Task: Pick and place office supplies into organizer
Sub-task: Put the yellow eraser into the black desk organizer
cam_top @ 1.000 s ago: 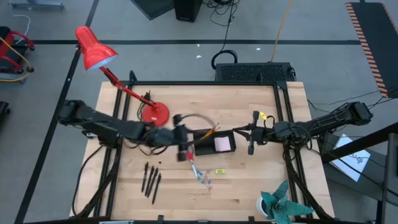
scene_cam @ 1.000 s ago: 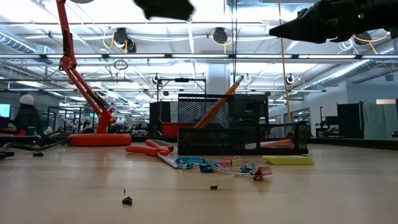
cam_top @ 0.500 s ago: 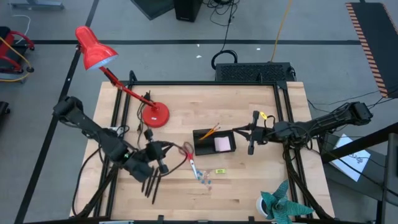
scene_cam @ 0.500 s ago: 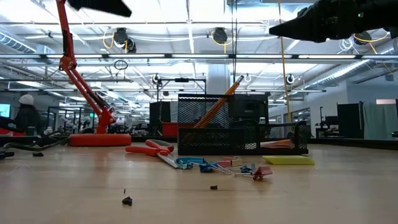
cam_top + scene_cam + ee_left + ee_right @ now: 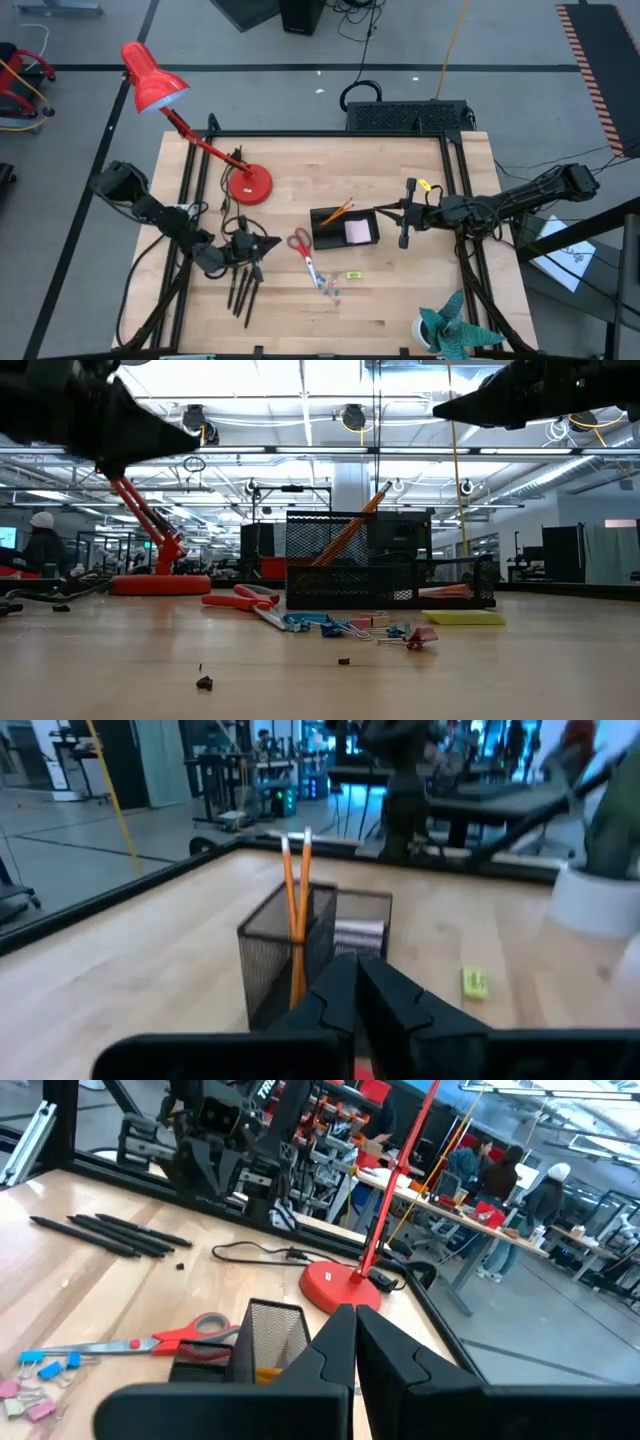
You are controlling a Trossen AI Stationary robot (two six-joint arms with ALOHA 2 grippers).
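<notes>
The black mesh organizer point(image 5: 345, 228) stands mid-table with orange pencils point(image 5: 338, 211) leaning in one compartment and a pink note pad point(image 5: 358, 232) in another. Red-handled scissors point(image 5: 303, 256), a yellow piece point(image 5: 353, 275) and bluish clips point(image 5: 328, 290) lie on the wood nearer the front edge. Dark pens point(image 5: 243, 288) lie left of them. My left gripper point(image 5: 273, 242) is shut and empty, hovering level just left of the scissors' handles and above the pens' far ends. My right gripper point(image 5: 382, 211) is shut and empty, held high to the right of the organizer point(image 5: 262, 1335).
A red desk lamp stands on its base point(image 5: 247, 184) at the back left, its arm slanting out past the table's edge. A teal leafy object point(image 5: 452, 330) sits at the front right corner. Bare wood lies along the table's front and at its far right.
My left gripper has swung from beside the organizer toward the table's left and near edges and has sunk lower, its wrist rolling on the way. It now points level toward the scissors. The supplies and my right arm have stayed put.
</notes>
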